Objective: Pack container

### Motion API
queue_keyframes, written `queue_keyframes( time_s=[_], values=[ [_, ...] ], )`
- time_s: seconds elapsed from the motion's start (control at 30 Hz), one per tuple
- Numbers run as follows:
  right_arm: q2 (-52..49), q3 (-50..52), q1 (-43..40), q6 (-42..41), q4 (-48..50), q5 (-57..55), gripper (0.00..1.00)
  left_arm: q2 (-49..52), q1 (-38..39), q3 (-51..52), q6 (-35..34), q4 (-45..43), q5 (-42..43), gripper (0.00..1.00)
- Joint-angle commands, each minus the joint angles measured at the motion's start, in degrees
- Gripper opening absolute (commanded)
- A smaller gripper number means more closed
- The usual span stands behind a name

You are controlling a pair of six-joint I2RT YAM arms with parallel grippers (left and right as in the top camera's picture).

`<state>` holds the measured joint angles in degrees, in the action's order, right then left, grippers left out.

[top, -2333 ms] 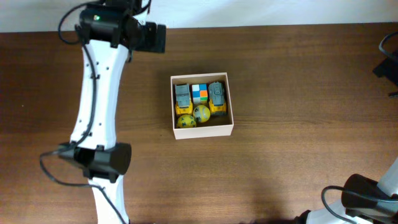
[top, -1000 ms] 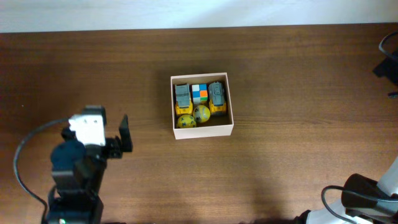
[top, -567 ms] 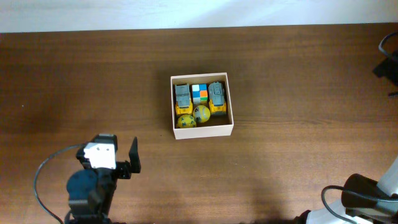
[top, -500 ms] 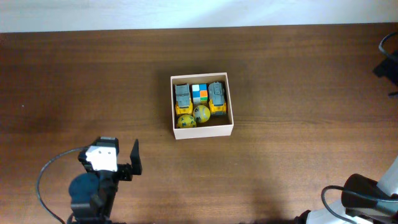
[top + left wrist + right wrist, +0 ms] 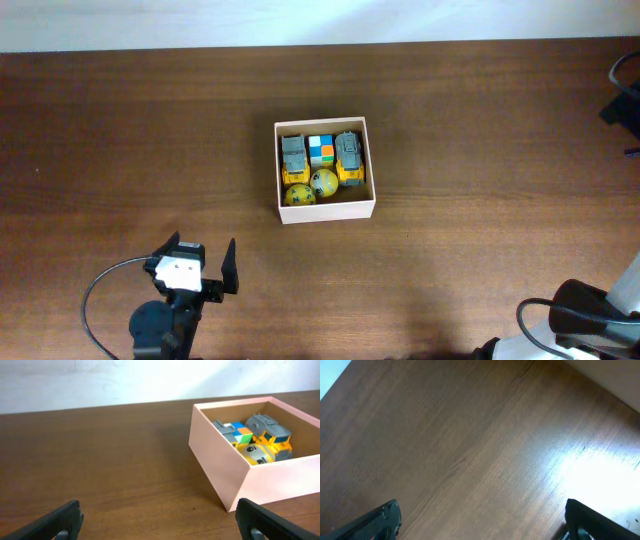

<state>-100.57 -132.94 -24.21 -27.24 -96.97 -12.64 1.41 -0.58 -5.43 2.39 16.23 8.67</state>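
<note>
The container point(image 5: 325, 209) is a square shallow box with pale cream walls, at the middle of the brown table. Inside lie two grey-and-yellow toy trucks point(image 5: 293, 157), a small colour cube point(image 5: 320, 150) and two yellow balls point(image 5: 299, 195). The left wrist view shows the container point(image 5: 225, 475) at the right with the toys in it. My left gripper point(image 5: 202, 262) is open and empty near the table's front edge, well left and in front of the container; its fingertips frame bare wood point(image 5: 157, 520). My right gripper point(image 5: 482, 520) is open and empty over bare wood.
The table's far edge meets a white wall point(image 5: 320, 20). Black equipment point(image 5: 625, 95) sits at the right edge. The right arm's elbow point(image 5: 590, 320) is at the bottom right corner.
My left arm has pulled back from the far left of the table to the front edge, its gripper open throughout. The container and toys have not moved.
</note>
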Motion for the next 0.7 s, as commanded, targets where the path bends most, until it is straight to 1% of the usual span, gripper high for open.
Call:
queue_keyframes(
  time_s=[0.0,0.67],
  values=[
    [-0.31,0.04,-0.2,-0.72,-0.33,-0.92,0.99,-1.14,-0.33,0.42,1.55,-0.22,0.9,0.99],
    [-0.31,0.04,-0.2,-0.7,-0.33,-0.92,0.99,-1.11,-0.35,0.42,1.55,-0.37,1.62,0.99]
  ],
)
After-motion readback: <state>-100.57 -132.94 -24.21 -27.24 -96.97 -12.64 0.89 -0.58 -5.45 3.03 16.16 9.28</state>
